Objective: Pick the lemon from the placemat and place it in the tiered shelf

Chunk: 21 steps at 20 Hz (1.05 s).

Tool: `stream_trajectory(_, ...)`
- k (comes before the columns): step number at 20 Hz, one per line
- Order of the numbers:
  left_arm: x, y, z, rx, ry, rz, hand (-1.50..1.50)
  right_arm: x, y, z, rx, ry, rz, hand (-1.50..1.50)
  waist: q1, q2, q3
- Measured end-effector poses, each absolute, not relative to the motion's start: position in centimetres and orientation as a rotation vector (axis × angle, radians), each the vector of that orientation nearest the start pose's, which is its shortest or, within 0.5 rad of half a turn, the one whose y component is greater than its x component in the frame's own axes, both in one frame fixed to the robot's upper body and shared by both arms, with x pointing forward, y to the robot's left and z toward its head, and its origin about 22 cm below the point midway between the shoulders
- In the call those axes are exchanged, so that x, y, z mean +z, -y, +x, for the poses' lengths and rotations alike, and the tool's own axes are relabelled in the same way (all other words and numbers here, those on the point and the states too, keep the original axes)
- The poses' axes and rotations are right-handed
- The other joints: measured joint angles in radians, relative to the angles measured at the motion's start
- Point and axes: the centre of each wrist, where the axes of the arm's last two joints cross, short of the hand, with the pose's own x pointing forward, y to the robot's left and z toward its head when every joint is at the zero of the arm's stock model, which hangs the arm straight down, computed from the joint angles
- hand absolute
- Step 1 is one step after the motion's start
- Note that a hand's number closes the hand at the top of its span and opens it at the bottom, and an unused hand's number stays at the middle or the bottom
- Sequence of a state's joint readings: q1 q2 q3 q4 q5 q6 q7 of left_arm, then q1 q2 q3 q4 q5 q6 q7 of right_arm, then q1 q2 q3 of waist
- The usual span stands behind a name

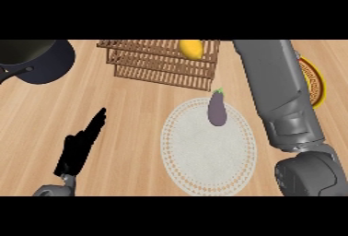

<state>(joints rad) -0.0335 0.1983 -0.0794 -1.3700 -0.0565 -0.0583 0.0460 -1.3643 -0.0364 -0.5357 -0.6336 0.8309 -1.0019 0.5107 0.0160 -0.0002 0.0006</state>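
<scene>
The yellow lemon lies on the wooden tiered shelf near its far right end, at the top of the view. The round white placemat lies in front of the shelf, with a purple eggplant on its far part. My right forearm rises from the lower right, just right of the lemon, and runs out past the top of the view, so its hand is hidden. My left hand rests open at the lower left, fingers straight, holding nothing.
A dark pot stands at the far left corner, left of the shelf. A plate with a yellow rim and a red-brown band inside it sits at the right, partly behind my right forearm. Bare wooden counter lies between the left hand and the placemat.
</scene>
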Motion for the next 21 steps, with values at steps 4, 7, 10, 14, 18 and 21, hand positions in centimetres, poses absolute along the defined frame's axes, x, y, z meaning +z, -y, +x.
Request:
stream_trajectory(4,-3.6,-27.3,23.6,-0.264,1.314,0.133,0.00,23.1,13.8,46.3,-0.687,1.505,-0.916,-1.50,-0.041,-0.018,0.000)
stream_trajectory(7,-4.0,-27.8,23.0,-0.242,1.303,0.142,0.00,21.6,15.0,45.4,-0.698,1.485,-0.928,-1.50,-0.068,-0.028,0.001)
stream_trajectory(10,-4.1,-27.9,22.7,-0.228,1.298,0.151,0.00,20.8,16.2,43.9,-0.691,1.492,-0.933,-1.50,-0.084,-0.033,0.001)
stream_trajectory(14,-4.0,-28.2,22.1,-0.216,1.291,0.156,0.00,20.5,18.4,41.5,-0.637,1.508,-0.935,-1.50,-0.094,-0.036,0.000)
stream_trajectory(18,-3.9,-28.4,22.2,-0.219,1.292,0.159,0.00,20.2,20.3,37.8,-0.583,1.532,-0.928,-1.50,-0.096,-0.032,0.000)
stream_trajectory(21,-3.7,-28.5,22.5,-0.231,1.300,0.152,0.00,20.1,22.0,34.4,-0.547,1.526,-0.937,-1.50,-0.085,-0.025,0.000)
